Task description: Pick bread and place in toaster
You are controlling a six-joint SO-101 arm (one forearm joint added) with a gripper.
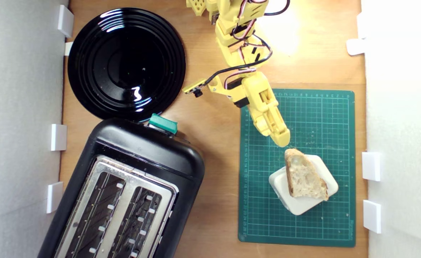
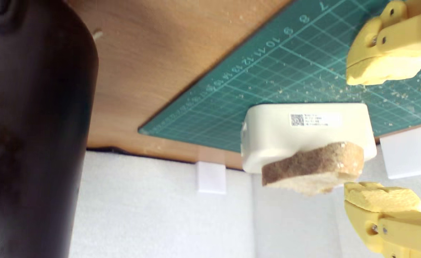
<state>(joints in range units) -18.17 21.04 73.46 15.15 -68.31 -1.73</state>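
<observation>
The bread (image 1: 305,175), a wedge of holey crumb with a brown crust, lies on a white rounded block (image 1: 303,200) on the green cutting mat (image 1: 325,118). My yellow gripper (image 1: 281,139) hovers just beside the wedge's pointed end, not touching it. In the wrist view the gripper (image 2: 382,136) is open, its two fingertips (image 2: 384,70) wide apart, with the bread (image 2: 312,168) and block (image 2: 303,132) just ahead of them. The black toaster (image 1: 124,193) with silver top and teal lever (image 1: 163,123) stands at the exterior view's lower left, and its dark side (image 2: 34,136) fills one edge of the wrist view.
A glossy black plate (image 1: 126,62) sits behind the toaster in the exterior view. White foam walls (image 1: 20,129) with small white brackets (image 1: 371,166) border the wooden table (image 1: 217,143) on both sides. Crumbs are scattered over the mat.
</observation>
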